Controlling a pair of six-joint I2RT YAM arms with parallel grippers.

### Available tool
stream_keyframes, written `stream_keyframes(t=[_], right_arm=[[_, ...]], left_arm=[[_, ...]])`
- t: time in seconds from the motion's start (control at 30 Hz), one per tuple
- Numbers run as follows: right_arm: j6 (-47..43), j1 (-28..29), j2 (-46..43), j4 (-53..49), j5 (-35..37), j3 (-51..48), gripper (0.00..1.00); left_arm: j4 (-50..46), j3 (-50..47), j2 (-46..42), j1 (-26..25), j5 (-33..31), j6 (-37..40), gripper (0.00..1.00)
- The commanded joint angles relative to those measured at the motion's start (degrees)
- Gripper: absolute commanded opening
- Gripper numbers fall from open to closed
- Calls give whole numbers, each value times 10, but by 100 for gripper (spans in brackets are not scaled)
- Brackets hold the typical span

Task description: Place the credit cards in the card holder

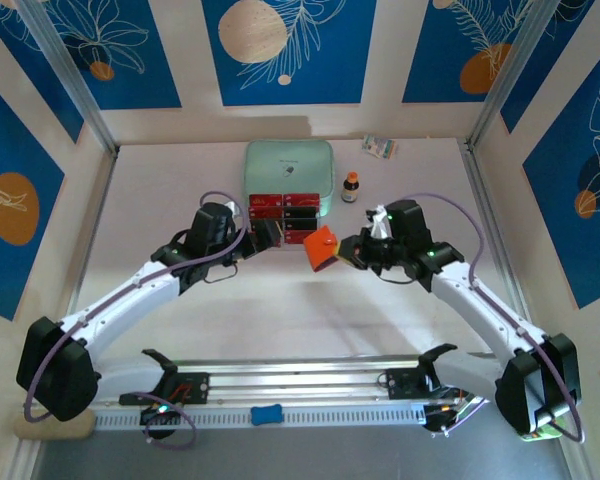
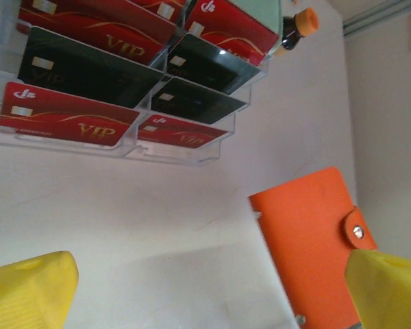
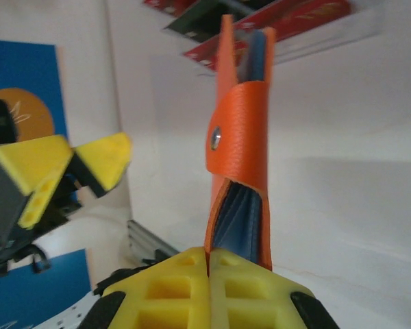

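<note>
Right tool [image 3: 209,262] is clamped tight on 1 edge of the card holder [image 3: 241,130], pads pressed together on the orange cover. It holds the wallet edge-up between the 2 arms, apparently lifted off the counter [image 1: 180,180]. The strap wraps over the far edge and its snap [image 3: 216,138] looks fastened, so I judge the pockets closed.

Left tool [image 2: 207,293] stands wide with nothing in it, hovering just beside the holder. It faces the credit cards [image 2: 89,75], red and black, which sit in the tiers of a clear rack [image 2: 185,156] in front of the mint-green pouch [image 1: 288,165]. No card that I can see is in the holder.

Step in hand, as I read it: get that wallet open. To do it well, the right tool should grip low and hold steady. The left tool should narrow on the strap tip alone and peel it off the snap, pulling away from the cover, not twisting. Pinch both covers together and it won't open. Mind the small bottle [image 1: 351,187] near the right arm.
</note>
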Motion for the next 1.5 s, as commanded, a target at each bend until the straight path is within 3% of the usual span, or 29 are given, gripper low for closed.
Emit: stream_keyframes(t=[0.0, 0.37, 0.77, 0.97, 1.27, 1.47], right_arm=[[54, 27, 23, 97, -34, 33, 0], [120, 68, 72, 195, -41, 68, 0], [166, 81, 85, 248, -47, 65, 0], [174, 83, 85, 258, -49, 62, 0], [183, 85, 86, 270, -44, 45, 0], [184, 84, 86, 271, -42, 40, 0]], left_arm=[[101, -24, -2, 4, 24, -70, 100], [224, -60, 7, 4, -9, -161, 100], [296, -82, 31, 1, -30, -230, 99], [343, -82, 46, -3, -33, -247, 89], [377, -83, 47, -5, -36, -250, 61], [393, -88, 46, -6, -38, -251, 52]])
